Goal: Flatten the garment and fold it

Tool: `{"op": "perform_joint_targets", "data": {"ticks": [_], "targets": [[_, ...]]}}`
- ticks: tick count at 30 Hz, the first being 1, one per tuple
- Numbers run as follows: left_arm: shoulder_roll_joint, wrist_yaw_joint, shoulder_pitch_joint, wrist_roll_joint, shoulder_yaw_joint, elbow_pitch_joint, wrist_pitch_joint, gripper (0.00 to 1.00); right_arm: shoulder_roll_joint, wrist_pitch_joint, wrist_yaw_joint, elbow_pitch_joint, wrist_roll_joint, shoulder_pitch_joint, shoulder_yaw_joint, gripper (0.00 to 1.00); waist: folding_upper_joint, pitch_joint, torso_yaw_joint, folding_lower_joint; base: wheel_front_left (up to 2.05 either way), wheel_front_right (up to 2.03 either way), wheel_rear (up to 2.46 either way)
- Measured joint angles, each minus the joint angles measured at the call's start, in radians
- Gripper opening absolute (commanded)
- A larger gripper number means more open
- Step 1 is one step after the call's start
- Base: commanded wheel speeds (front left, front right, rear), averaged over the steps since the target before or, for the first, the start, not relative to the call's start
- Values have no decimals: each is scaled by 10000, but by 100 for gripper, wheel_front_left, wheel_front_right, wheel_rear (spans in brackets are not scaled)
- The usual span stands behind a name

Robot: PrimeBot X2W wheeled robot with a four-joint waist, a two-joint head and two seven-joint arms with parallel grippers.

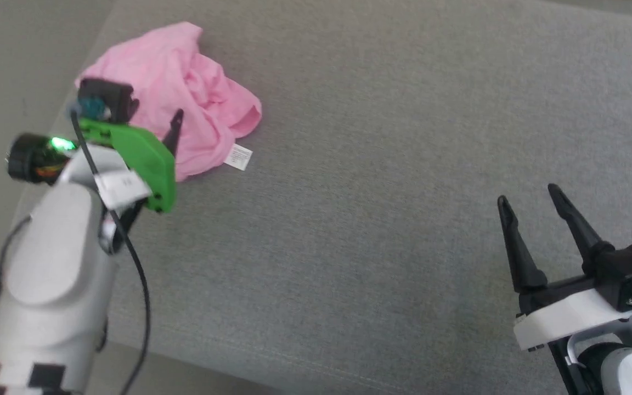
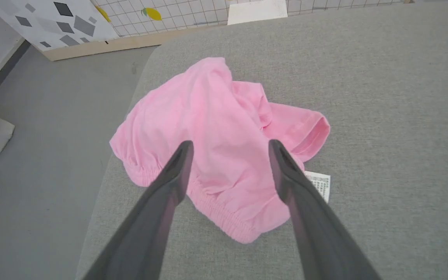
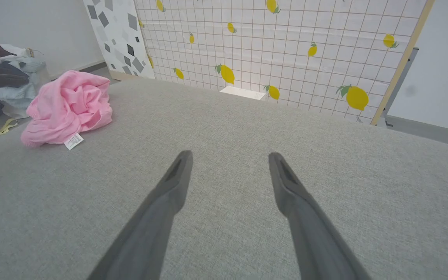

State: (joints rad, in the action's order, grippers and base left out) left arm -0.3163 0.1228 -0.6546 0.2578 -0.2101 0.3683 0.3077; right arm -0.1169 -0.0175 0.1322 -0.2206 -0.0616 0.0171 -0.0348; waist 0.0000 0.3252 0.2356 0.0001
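Nothing is flattened or folded yet: the shorts (image 2: 216, 128) lie crumpled under the spread left gripper (image 2: 230, 143), with the right gripper (image 1: 528, 195) also spread, well apart.

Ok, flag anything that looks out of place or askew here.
The pink shorts lie crumpled in a heap at the grey cushion's left edge, white care label sticking out. The open left claw hovers over them. Nothing else stands out.
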Motion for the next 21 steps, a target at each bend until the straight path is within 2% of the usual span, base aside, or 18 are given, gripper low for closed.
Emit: {"op": "perform_joint_targets", "data": {"ticks": [3,9,13,19,20,21], "targets": [[-416,8,-773,506,-244,688,681,100,-2,2,0,-82,13,108,10,100,0,395,-224,0,0,0,0],[-1216,10,-1754,1883,-1321,1507,2061,100,13,61,0,-132,102,224,52,100,0,1106,-629,1,0,0,0],[-1804,10,-2122,2665,-1914,1802,2539,100,29,92,0,-176,178,243,92,100,0,1535,-831,1,0,0,0],[-2391,10,-2406,3762,-2583,2134,3381,100,35,151,0,-186,217,274,128,100,1,2010,-1020,1,0,0,0],[-2491,10,-2456,4019,-2711,2069,3530,63,36,155,0,-180,219,274,128,100,0,2055,-1043,1,0,0,0],[-2575,10,-2481,4176,-2819,2013,3590,18,35,173,0,-173,219,274,132,100,0,2078,-1060,1,0,0,0]]}}
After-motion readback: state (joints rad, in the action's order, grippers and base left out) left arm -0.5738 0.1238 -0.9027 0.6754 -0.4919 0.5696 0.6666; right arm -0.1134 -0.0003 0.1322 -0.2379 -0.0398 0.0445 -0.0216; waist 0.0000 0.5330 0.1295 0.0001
